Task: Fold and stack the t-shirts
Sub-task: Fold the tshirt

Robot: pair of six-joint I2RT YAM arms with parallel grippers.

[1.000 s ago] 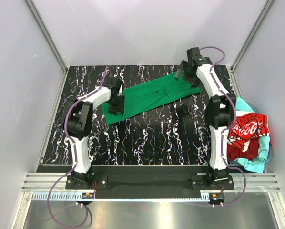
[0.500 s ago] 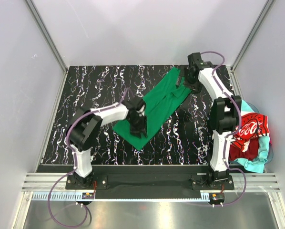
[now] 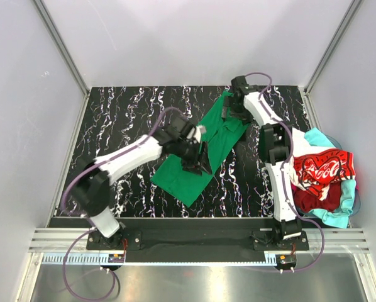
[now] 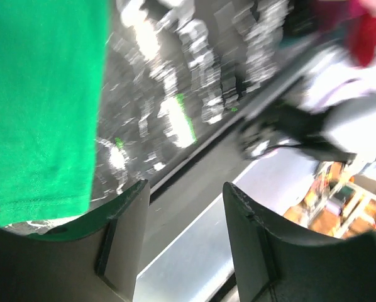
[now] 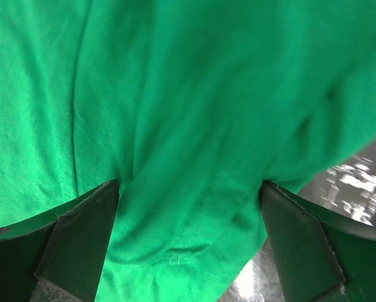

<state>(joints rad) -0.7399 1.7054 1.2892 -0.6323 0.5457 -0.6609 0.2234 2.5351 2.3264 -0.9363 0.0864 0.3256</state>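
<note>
The plain bright green t-shirt (image 3: 183, 179) lies as a long folded strip, running diagonally from the table's back right toward the front middle. My left gripper (image 3: 200, 160) hovers at the strip's right edge near its front end. In the left wrist view the left gripper (image 4: 185, 189) is open with nothing between its fingers, and the green cloth (image 4: 43, 94) lies off to the left. My right gripper (image 3: 229, 111) is over the strip's far end. It stands wide open (image 5: 188, 189) just above the green cloth (image 5: 188, 113).
A heap of t-shirts lies beyond the table's right edge, with the red Coca-Cola one (image 3: 320, 170) on top and a turquoise one (image 3: 346, 202) under it. The black marbled table (image 3: 112, 119) is walled by grey panels on three sides.
My left gripper swept from the back left to the middle, swinging the green t-shirt's near end toward the front, and its jaws have opened off the cloth. My right gripper shifted slightly left.
</note>
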